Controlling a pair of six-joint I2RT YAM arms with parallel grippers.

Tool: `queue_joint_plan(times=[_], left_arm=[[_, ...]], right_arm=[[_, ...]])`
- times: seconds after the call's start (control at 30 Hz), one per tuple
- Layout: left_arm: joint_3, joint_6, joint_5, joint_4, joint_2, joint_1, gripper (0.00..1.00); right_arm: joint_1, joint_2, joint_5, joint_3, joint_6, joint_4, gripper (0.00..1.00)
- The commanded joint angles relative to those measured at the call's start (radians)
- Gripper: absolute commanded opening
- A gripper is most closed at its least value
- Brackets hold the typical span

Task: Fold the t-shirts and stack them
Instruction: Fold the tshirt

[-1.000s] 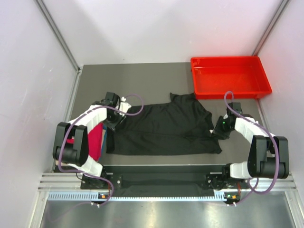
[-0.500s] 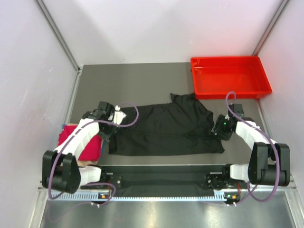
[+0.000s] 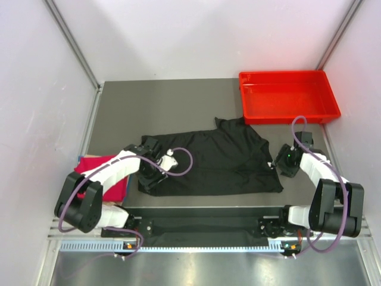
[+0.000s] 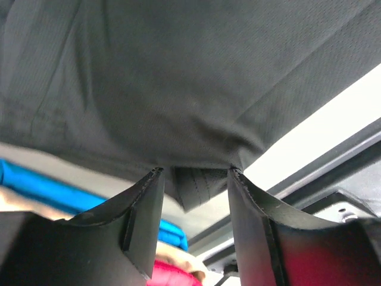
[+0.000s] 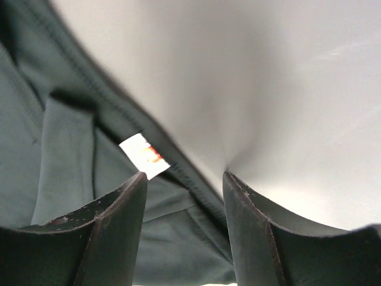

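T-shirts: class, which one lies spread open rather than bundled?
The plain black short-sleeved cloth t-shirt, spread wide across the middle of the grey table; the crimson red cloth t-shirt is a compact bundle at the left edge.

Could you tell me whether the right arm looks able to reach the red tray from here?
Probably yes. The right gripper sits open at the black t-shirt's right edge, and the red tray lies just beyond it with only bare table between.
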Motion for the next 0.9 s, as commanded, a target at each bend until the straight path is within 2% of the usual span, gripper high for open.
queue_joint_plan(times=[0.0, 0.07, 0.1, 0.13, 0.2, 0.23, 0.3, 0.43, 0.6, 0.63, 0.67, 0.77, 0.83, 0.87], left_arm=[[-0.037, 0.054, 0.044, 0.047, 0.047, -0.019, 0.49], [-0.053, 0.068, 0.052, 0.044, 0.066, -0.022, 0.41], [-0.056, 0.070, 0.052, 0.042, 0.074, -0.022, 0.33], [-0.059, 0.071, 0.045, 0.042, 0.074, -0.027, 0.13], [-0.063, 0.074, 0.006, 0.032, 0.065, -0.027, 0.00], [-0.063, 0.079, -0.011, 0.019, 0.060, -0.026, 0.00], [-0.060, 0.085, -0.062, -0.013, 0.037, -0.027, 0.00], [-0.080, 0.120, -0.192, -0.109, 0.002, -0.027, 0.00], [-0.125, 0.145, -0.248, -0.123, 0.021, -0.033, 0.00], [-0.116, 0.148, -0.232, -0.128, 0.025, -0.033, 0.05], [-0.108, 0.153, -0.222, -0.132, 0.029, -0.033, 0.25], [-0.050, 0.154, -0.182, -0.178, 0.018, -0.032, 0.48], [0.017, 0.157, -0.191, -0.211, -0.023, -0.029, 0.68], [0.047, 0.163, -0.201, -0.224, -0.061, -0.013, 0.71]], right_arm=[[-0.033, 0.023, 0.016, -0.012, 0.001, 0.020, 0.54], [-0.033, 0.050, -0.002, -0.009, 0.001, 0.024, 0.54], [-0.033, 0.055, -0.007, -0.009, 0.001, 0.032, 0.53], [-0.033, 0.061, -0.007, -0.009, 0.001, 0.032, 0.52], [-0.032, 0.064, -0.024, -0.014, 0.000, 0.037, 0.50], [-0.033, 0.064, -0.031, -0.017, 0.001, 0.043, 0.45], [-0.032, 0.059, -0.056, -0.028, 0.005, 0.046, 0.42], [-0.033, 0.056, -0.051, -0.023, -0.003, 0.037, 0.43], [-0.032, 0.046, -0.013, 0.014, -0.026, 0.011, 0.44], [-0.032, 0.027, -0.001, 0.026, -0.032, 0.008, 0.44], [-0.024, 0.015, 0.008, 0.034, -0.037, 0.000, 0.44], [0.007, -0.054, 0.042, 0.079, -0.063, -0.020, 0.46], [0.052, -0.113, 0.048, 0.115, -0.103, -0.031, 0.48], [0.092, -0.128, 0.045, 0.167, -0.121, -0.031, 0.49]])
